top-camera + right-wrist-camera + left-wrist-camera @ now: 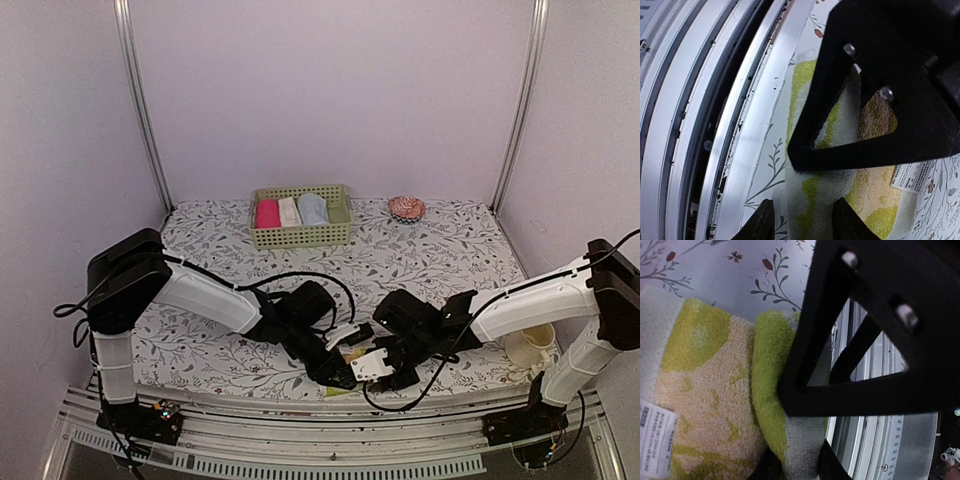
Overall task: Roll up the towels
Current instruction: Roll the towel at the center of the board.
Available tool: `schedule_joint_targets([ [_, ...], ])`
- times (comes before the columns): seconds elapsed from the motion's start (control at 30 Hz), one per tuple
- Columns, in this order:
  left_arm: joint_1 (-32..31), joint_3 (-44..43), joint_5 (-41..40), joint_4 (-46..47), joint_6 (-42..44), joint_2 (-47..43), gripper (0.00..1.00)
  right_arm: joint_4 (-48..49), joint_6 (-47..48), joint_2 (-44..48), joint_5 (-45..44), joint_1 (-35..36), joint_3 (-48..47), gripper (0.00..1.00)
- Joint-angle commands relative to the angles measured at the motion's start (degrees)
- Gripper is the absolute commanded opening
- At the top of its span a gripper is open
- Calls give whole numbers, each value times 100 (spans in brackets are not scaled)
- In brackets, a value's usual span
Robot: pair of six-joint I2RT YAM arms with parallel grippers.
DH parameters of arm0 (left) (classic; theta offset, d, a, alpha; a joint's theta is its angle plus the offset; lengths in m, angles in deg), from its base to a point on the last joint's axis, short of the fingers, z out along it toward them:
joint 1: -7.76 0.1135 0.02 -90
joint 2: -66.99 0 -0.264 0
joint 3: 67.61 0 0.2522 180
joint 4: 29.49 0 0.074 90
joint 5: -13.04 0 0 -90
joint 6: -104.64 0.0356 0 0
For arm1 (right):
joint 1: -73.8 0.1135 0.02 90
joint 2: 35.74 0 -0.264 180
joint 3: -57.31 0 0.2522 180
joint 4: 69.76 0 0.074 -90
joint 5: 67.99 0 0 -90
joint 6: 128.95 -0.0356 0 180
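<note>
From above, the left gripper [340, 378] and right gripper [398, 378] meet low at the near middle edge of the table [450, 250], with a sliver of the yellow-green towel [353, 352] showing between them; their jaws cannot be made out from here. At the far side a basket [300, 238] holds a pink roll [267, 213], a cream roll [289, 211] and the blue towel [313, 209], side by side, the blue one rolled at the right end. In the left wrist view, the yellow-green towel lies flat on the flowered table with one edge turned up into a thick fold. That fold runs down between the fingers [769, 470], which touch it on both sides, but the left gripper is opening around the fold. A white label [657, 442] sits on the towel's lower left, and a metal rail [875, 440] runs just beside the fold. In the right wrist view, the towel's other end lies at the table edge next to the rail. Its edge passes between the fingers [760, 222], but a strip of table shows between the left finger and the cloth, so the right jaws stand apart around it, not clamped.
</note>
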Motion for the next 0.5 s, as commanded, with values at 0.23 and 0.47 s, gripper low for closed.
schedule_joint_targets([
  [0.23, 85, 451, -1000, -445, 84, -469, 43, -243, 16, -648, 193, 8, -384, 10],
  [0.47, 87, 1517, -1928, 46, -233, -1823, 48, -1601, -77, -1101, 1788, -530, -1221, 8],
])
